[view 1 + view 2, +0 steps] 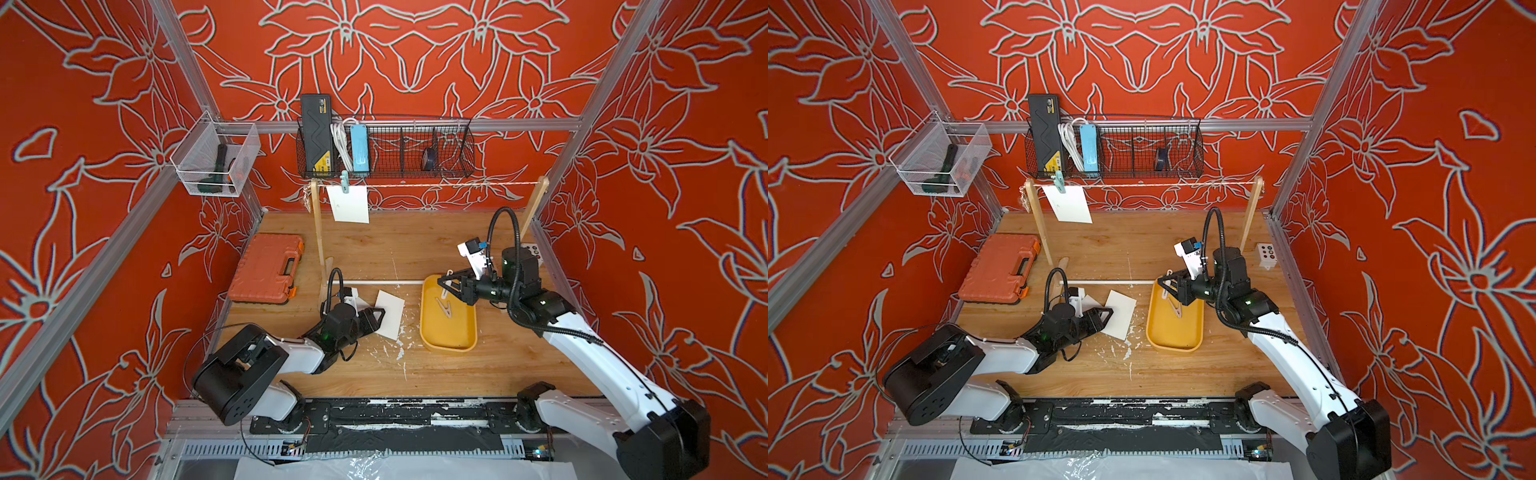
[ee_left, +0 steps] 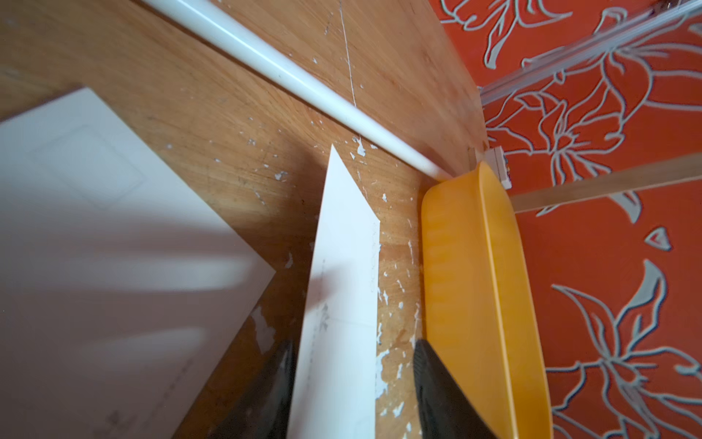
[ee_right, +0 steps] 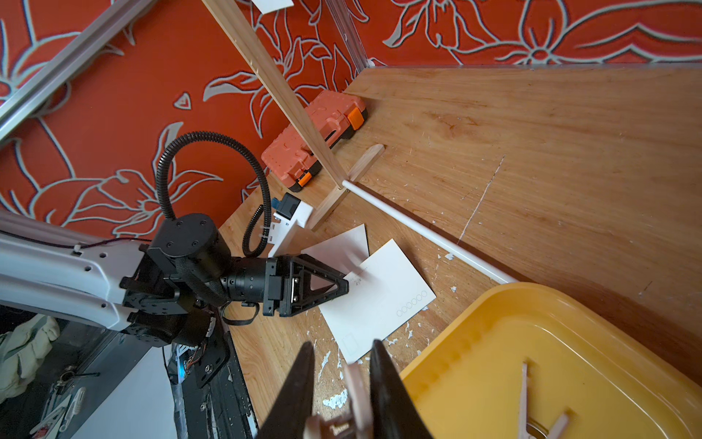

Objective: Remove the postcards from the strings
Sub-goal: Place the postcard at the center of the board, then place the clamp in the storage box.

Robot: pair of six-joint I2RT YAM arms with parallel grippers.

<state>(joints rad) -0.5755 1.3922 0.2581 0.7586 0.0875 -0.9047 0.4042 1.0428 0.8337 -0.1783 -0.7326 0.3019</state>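
**One postcard on the string, two on the tabletop**

The left claw (image 1: 376,314) lies low over the tabletop (image 1: 374,374), left of middle. Its jaws are parted, and the edge of a postcard (image 1: 391,314) sits between them, unpinched. A second postcard (image 3: 338,245) lies just beside it on the far-left side, partly covered by it and by the claw.

The right claw (image 1: 441,283) hangs over the far end of the yellow tray (image 1: 423,320), clenched on a pale clothespin (image 3: 356,384). A loose clothespin (image 1: 444,306) lies inside the tray, which stands just right of the two postcards.

At the far side, the string (image 1: 449,185) runs taut between two wooden posts (image 1: 318,232). A third postcard (image 1: 349,203) hangs from it near the left post, held by a teal clothespin (image 1: 344,181).
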